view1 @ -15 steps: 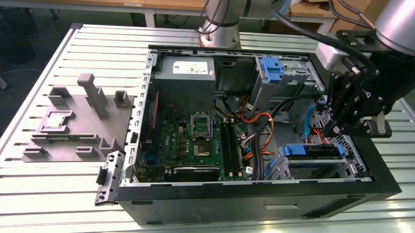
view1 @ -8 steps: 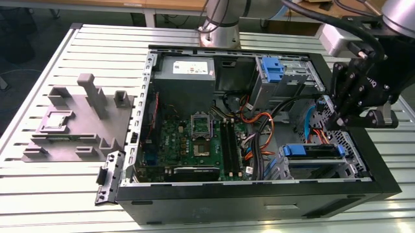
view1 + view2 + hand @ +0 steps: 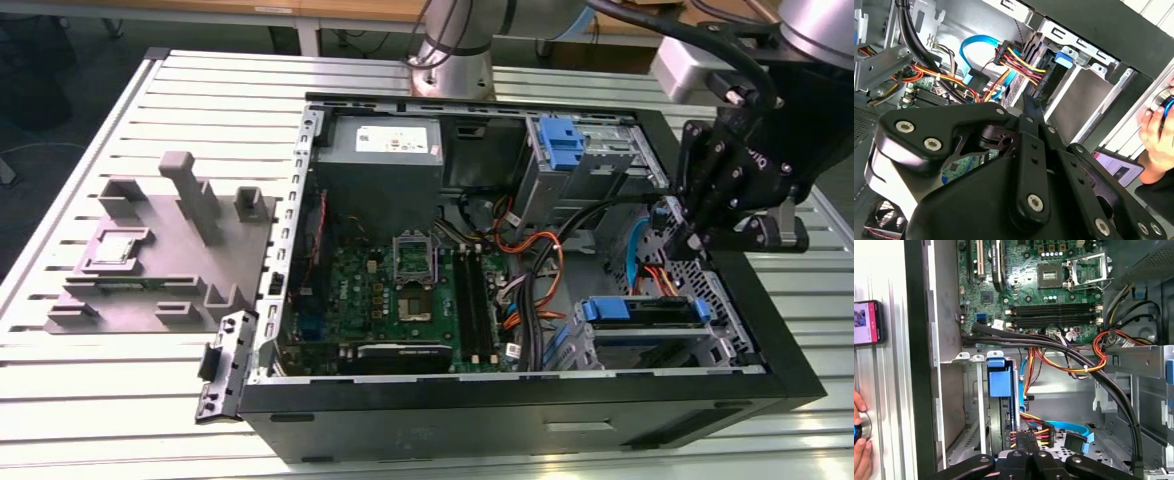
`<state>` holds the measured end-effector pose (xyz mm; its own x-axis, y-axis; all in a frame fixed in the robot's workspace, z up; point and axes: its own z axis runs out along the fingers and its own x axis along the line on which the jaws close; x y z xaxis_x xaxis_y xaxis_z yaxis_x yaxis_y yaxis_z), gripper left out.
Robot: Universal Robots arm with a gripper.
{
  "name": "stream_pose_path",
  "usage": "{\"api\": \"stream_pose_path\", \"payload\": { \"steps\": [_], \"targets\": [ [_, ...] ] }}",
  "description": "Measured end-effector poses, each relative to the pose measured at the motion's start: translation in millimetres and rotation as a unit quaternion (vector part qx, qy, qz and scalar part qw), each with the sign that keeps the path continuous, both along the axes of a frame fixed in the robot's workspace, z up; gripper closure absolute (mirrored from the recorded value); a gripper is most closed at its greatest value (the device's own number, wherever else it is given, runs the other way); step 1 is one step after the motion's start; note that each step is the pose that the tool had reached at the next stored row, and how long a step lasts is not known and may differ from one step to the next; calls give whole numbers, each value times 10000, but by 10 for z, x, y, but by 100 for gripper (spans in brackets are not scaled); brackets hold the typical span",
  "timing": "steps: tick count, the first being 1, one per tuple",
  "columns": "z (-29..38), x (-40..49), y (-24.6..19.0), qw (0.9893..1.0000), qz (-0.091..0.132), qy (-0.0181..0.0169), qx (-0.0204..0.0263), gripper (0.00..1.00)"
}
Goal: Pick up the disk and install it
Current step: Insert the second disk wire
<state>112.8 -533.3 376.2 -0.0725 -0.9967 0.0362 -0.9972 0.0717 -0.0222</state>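
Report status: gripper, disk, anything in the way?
Gripper shut, nothing held, inside the case. Disk sits in its drive bay, blue carrier showing. Red-yellow cable bundle right at the gripper; a hand beside the case.

One open computer case (image 3: 534, 400) is sitting on one slatted tabletop (image 3: 80, 400), with one grey holder block (image 3: 154, 250) lying beside it. Inside, one motherboard (image 3: 400, 290), one power supply (image 3: 384, 150) and one disk (image 3: 641, 312) are showing; in the first wrist view, one phone (image 3: 866, 322) is lying outside the case
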Motion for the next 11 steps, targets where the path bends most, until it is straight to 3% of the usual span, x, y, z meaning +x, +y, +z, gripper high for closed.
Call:
{"api": "stream_pose_path", "payload": {
  "steps": [5,9,11],
  "targets": [
    [0,0,28,10000,-70,20,5,90],
    [2,0,153,10000,-71,22,-6,90],
    [12,1,213,10000,-71,21,-46,90]
  ]
}}
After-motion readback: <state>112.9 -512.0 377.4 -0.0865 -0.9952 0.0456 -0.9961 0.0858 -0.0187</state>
